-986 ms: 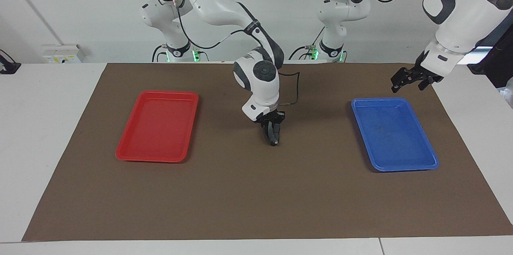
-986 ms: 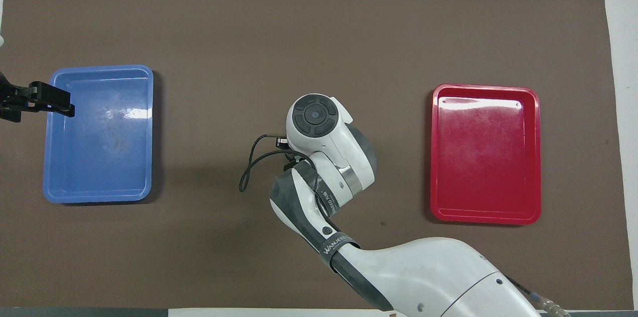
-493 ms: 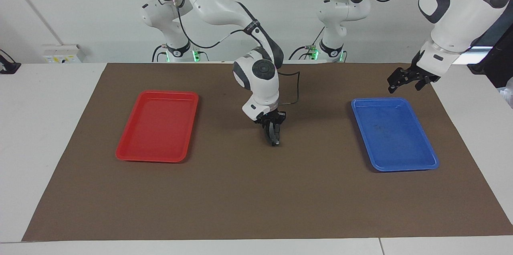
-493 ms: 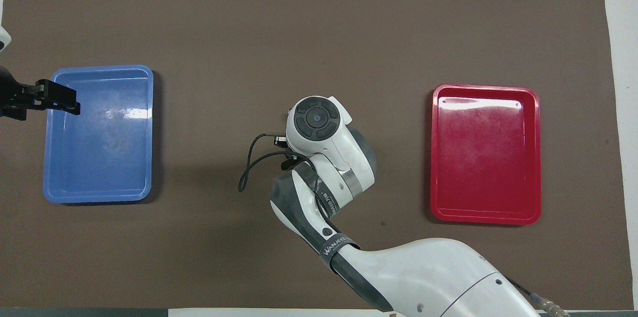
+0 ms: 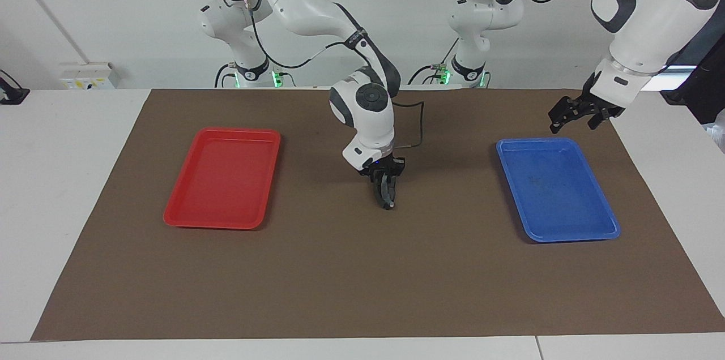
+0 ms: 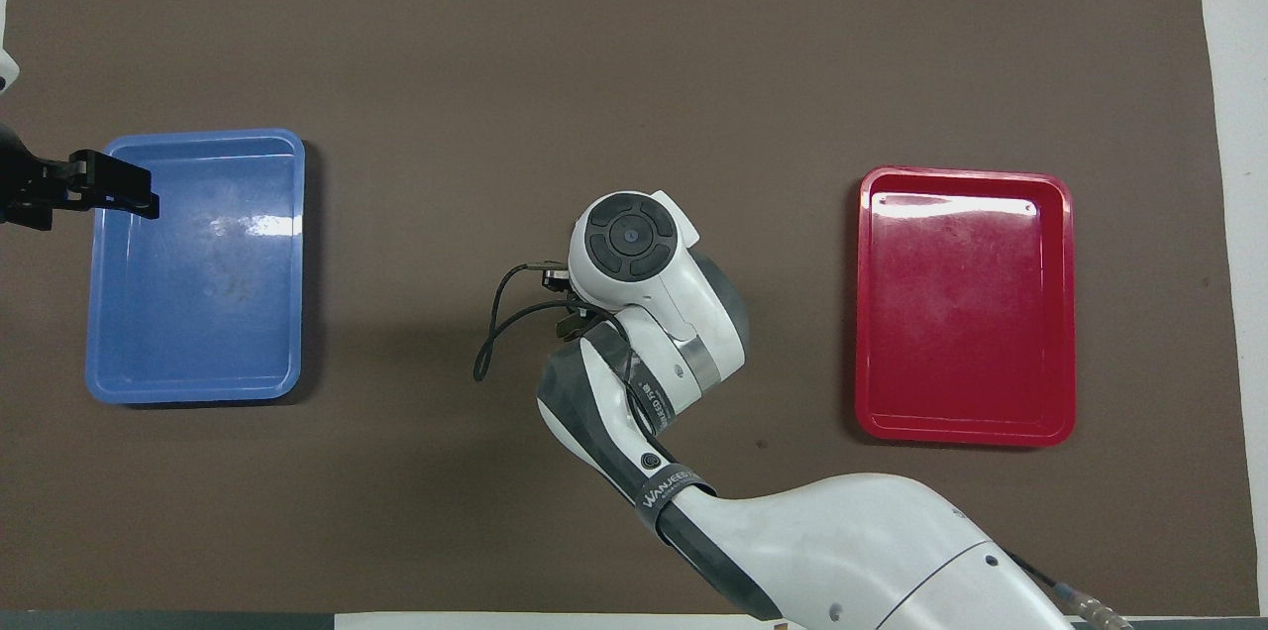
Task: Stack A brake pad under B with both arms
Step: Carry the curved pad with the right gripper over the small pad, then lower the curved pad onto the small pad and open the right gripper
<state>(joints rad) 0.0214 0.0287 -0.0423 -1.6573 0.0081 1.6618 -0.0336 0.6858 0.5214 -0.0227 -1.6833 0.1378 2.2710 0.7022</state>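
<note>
Right now I read the brown mat (image 5: 340, 281) on the white counter (image 5: 56, 139) as a clock face in the facing view, with twelve at the robots' edge.

The red tray (image 5: 238, 131) lies flat at about nine o'clock. The blue tray (image 5: 538, 141) lies flat at about three o'clock, and the two are well apart.

The right arm reaches in from twelve and bends steeply down at its wrist. The right hand (image 5: 387, 198) points at the mat close to the middle of the dial, between the trays. A black cable (image 5: 420, 122) loops out beside its wrist. From above, the wrist covers this hand, so I cannot tell whether it is spread or pressed together.

I also cannot tell where the A brake pad and B lie. The dark shape at the tip of the right hand may be one of them.

The left hand (image 5: 579, 116) hangs in the air at about two o'clock. It is over the blue tray's rim at the left arm's end of the counter, with its fingers (image 5: 558, 120) spread.
</note>
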